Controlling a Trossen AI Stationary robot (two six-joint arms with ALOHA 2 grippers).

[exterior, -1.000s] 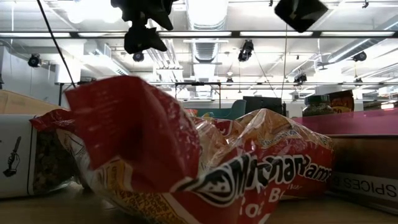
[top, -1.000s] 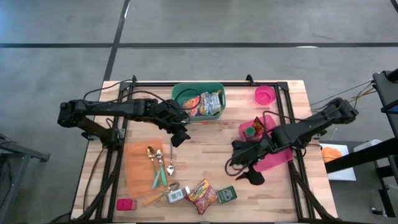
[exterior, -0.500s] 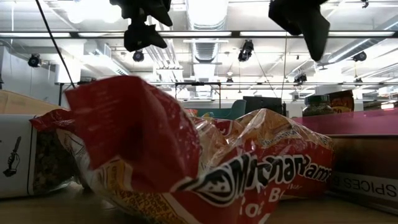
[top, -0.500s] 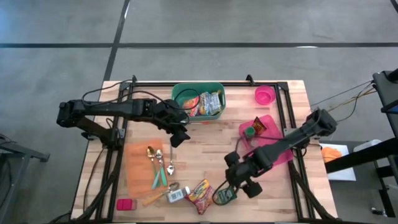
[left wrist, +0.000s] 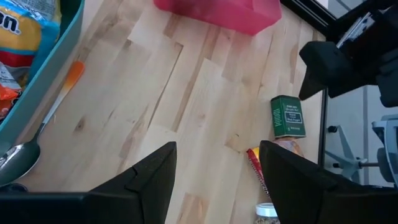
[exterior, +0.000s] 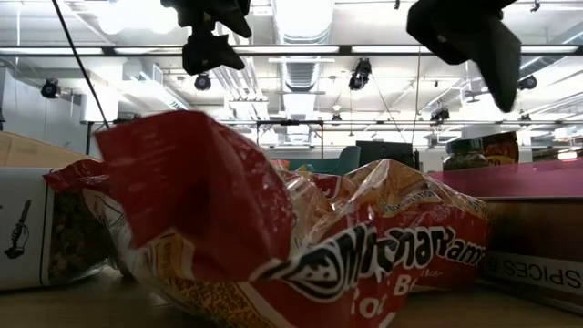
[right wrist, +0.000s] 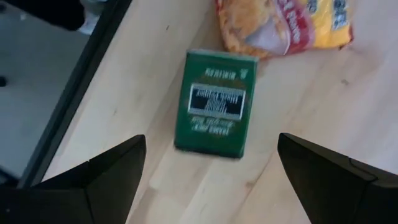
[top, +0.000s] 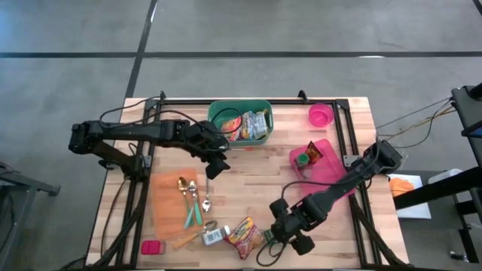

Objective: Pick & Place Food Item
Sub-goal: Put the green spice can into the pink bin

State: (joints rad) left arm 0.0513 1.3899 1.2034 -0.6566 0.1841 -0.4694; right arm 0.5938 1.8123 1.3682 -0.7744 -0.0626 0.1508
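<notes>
Even, bright overhead light from ceiling strip lamps (exterior: 301,50) at twelve o'clock in the low view casts soft shadows, while the green tin (right wrist: 216,102) appears motion-blurred.

2 black jointed arms, left arm (top: 143,132), right arm (top: 339,188), thin black cables alongside, blunt matte dark fingers (right wrist: 99,177)

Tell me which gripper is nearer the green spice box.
Right. The right gripper hangs open directly over the green spice box; the left gripper hovers far off, near the green bin.
</notes>
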